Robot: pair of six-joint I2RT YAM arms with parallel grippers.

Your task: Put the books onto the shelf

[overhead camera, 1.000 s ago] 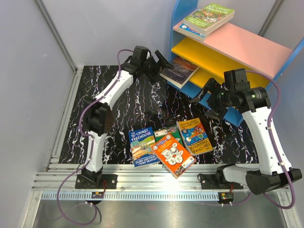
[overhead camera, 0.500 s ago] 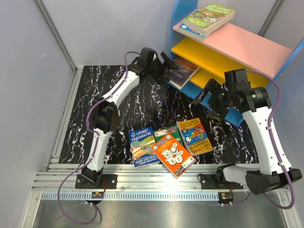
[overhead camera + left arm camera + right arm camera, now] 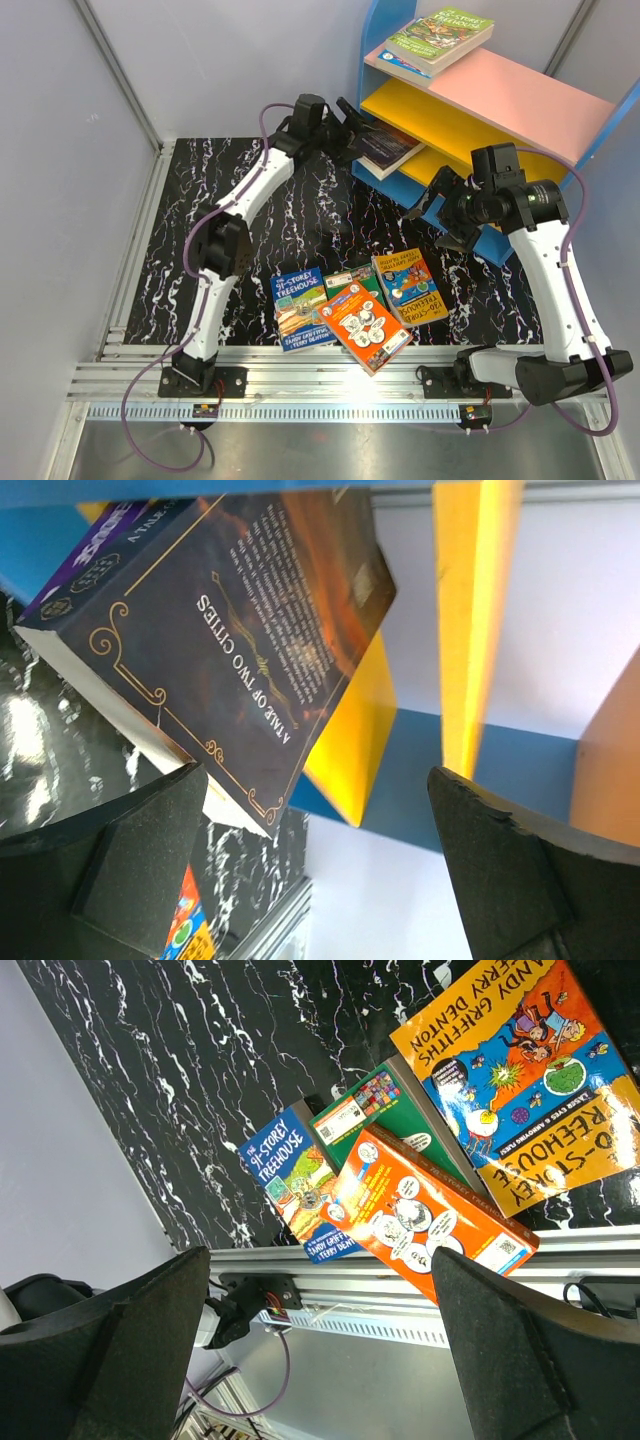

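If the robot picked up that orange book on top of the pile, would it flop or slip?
The orange book looks like a fairly thick paperback, so it would probably flex if gripped by one edge. Its cover looks glossy and it rests on the green book, so a push would likely slide it.

Behind the left pincer point(image 3: 315, 870), white shell links between black joint housings; same build behind the right pincer point(image 3: 320, 1350). Matte black fingers point(image 3: 130, 865), thick, wedge-shaped, blunt at the tips, slightly rough along the edges. Loose loops of purple cable point(image 3: 186, 250) from each pincer's wrist back to a black base block point(image 3: 200, 380) farthest from the pincer.
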